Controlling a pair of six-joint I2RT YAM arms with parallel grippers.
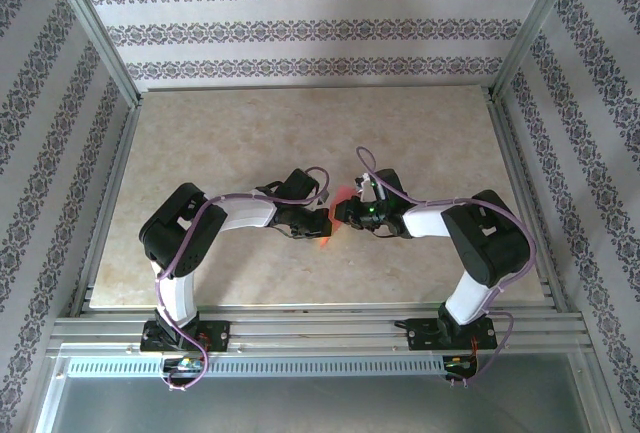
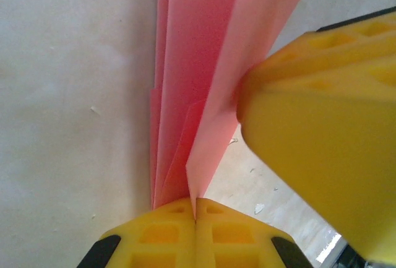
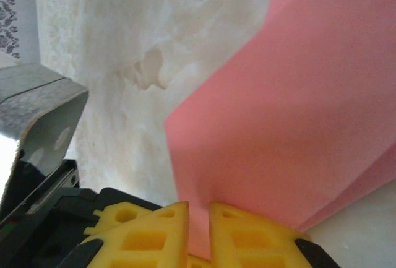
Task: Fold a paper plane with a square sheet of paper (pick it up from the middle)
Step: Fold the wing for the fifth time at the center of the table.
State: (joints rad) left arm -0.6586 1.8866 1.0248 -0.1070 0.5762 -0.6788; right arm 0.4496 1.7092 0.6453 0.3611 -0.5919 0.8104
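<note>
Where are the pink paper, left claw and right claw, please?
pink paper point(image 2: 198, 64), left wrist view, on its folded layers.
left claw point(image 2: 195, 213), left wrist view, between its fingertips.
right claw point(image 3: 199, 213), right wrist view, between its fingertips.

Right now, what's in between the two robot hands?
The folded pink paper. The top view shows it bridging the left gripper and the right gripper, and the left wrist view shows it pinched.

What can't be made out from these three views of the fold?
Right wrist: the paper runs off the top and right edges above the right tool.
Left wrist: gripped by the left tool, its far end is cut by the top edge; the right tool's finger covers its right side.
Top external: both tools cover most of it; folds too small to read.
</note>
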